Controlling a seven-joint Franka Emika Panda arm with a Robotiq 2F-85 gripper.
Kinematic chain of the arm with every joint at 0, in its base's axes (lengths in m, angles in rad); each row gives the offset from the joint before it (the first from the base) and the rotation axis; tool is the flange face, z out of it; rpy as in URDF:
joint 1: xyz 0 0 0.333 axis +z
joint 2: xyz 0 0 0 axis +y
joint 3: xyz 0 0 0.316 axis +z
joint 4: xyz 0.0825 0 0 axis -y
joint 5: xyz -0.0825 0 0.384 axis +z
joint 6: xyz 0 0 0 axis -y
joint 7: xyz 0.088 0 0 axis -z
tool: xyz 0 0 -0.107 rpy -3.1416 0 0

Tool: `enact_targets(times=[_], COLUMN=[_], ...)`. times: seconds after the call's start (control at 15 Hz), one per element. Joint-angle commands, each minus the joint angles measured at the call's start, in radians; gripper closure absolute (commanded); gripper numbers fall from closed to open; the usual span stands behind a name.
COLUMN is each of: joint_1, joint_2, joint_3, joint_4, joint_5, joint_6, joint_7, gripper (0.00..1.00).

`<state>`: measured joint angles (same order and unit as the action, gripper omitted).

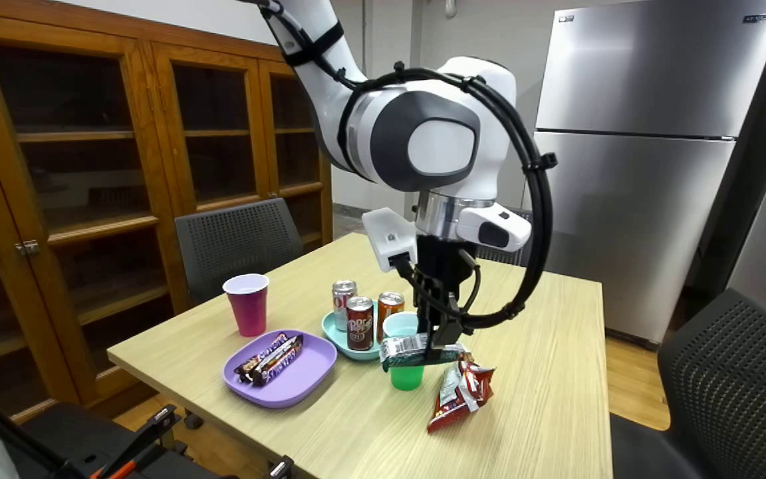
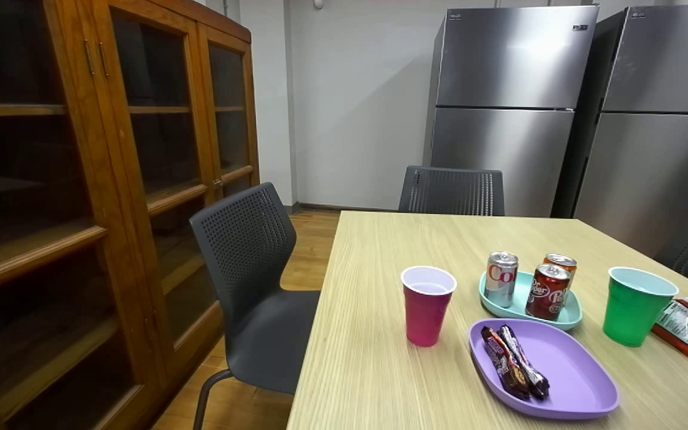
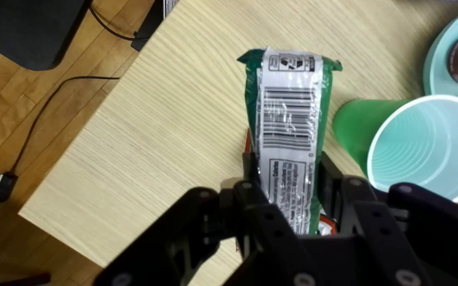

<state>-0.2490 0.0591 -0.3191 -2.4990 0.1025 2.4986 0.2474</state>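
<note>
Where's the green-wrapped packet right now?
In the wrist view, the packet is near the middle, gripped between the jaws, left of the green cup.

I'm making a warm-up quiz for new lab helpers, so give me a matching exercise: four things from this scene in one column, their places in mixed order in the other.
Things
1. green-wrapped snack
2. soda cans
3. candy bars
4. red snack bag

Places
A. on the purple plate
B. directly on the table
C. held in the gripper
D. on the turquoise plate

Pairs: 1-C, 2-D, 3-A, 4-B
</note>
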Motion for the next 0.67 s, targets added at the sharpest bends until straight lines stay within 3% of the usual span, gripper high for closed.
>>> enact_targets(times=[0.0, 0.6], joint_1=[0.011, 0.067], joint_2=[-0.083, -0.167], joint_3=[0.033, 0.116], joint_4=[-0.071, -0.183], joint_5=[-0.050, -0.087], joint_6=[-0.004, 0.027], joint_7=[-0.051, -0.156], gripper=[0.87, 0.87])
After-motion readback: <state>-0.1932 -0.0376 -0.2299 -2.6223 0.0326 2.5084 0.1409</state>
